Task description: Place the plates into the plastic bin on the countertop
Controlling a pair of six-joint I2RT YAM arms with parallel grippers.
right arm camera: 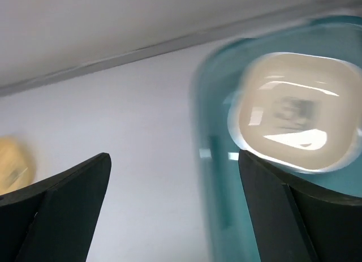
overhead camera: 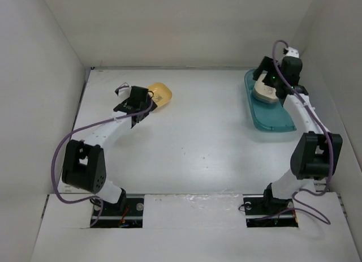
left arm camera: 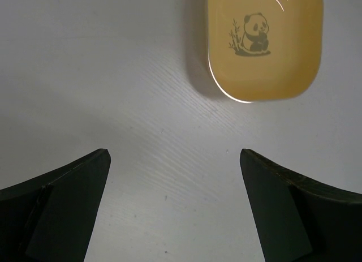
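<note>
the job looks near its end, going by what can be seen. the plastic bin (overhead camera: pixel 272 116) sits at the far right of the counter (overhead camera: pixel 198 143), close to the right wall, and a cream plate (right arm camera: pixel 294 112) lies inside it towards its far end. from above that plate seems to have some height, so it may be the top of a stack (how many lie under it, if any, i cannot tell, as the right arm covers part of it).

only one plate shows outside the bin: a yellow plate (left arm camera: pixel 264 44) with a panda print, flat on the counter at the far left, well apart from the bin.

the left tool (left arm camera: pixel 174 154) hangs just short of this yellow plate with its jaws spread wide and nothing between them; the plate lies ahead of the tips and a little to the right of the gap, untouched.

the right tool (right arm camera: pixel 174 157) is over the bin's far end, beside the cream plate, jaws also wide apart and gripping nothing (its wrist view is blurred, but the gap between the fingers is plain).

so what is left, as i judge it, is to grasp the yellow plate, carry it across the counter and set it in the bin.
</note>
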